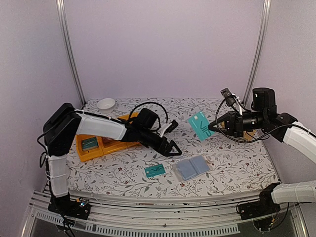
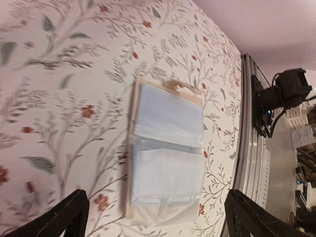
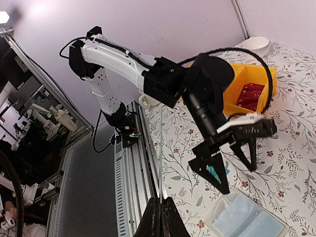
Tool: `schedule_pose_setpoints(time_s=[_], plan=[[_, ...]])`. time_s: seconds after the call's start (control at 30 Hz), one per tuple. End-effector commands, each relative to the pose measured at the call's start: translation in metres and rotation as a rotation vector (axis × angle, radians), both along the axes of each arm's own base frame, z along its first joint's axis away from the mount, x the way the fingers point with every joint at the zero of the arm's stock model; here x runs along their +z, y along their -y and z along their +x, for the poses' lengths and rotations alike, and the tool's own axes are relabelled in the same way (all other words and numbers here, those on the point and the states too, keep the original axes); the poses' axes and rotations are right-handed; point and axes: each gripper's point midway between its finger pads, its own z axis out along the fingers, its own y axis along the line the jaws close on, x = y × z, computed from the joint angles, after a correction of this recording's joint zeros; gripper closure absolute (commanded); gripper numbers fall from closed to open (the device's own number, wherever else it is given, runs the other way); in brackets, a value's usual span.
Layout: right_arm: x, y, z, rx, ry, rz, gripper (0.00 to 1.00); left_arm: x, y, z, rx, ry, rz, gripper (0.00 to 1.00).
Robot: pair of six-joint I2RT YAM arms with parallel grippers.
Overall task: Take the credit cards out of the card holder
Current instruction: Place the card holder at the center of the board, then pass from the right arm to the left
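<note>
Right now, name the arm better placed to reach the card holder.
Left. The left gripper is open, empty and hovers next to the card holder; the right gripper is raised, shut on a teal credit card.

Pale lilac walls (image 1: 163,44) and two metal corner posts (image 1: 69,49) enclosed a table (image 1: 237,173) covered in floral-print cloth, lower frame.

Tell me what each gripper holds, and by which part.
Right gripper: a teal card, pinched by its right edge, in the air. Left gripper: open, holding nothing.
</note>
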Motion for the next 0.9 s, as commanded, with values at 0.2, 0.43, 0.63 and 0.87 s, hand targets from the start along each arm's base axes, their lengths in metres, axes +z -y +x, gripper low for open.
schedule_pose_setpoints(time_s=[0.2, 0.43, 0.63, 0.87], plan=[[-0.002, -0.042, -0.042, 0.236, 0.044, -0.124, 0.98, 0.236, -0.075, -0.077, -0.293, 0.401, -0.534, 0.02], [-0.011, -0.086, -0.043, 0.281, 0.14, -0.286, 0.98, 0.218, -0.068, -0.118, -0.386, 0.225, -0.401, 0.08], [-0.022, -0.105, -0.051, 0.347, 0.136, -0.325, 0.99, 0.207, -0.062, -0.118, -0.381, 0.226, -0.348, 0.43], [-0.022, -0.109, -0.05, 0.352, 0.151, -0.331, 0.98, 0.198, -0.058, -0.121, -0.417, 0.19, -0.335, 0.87]])
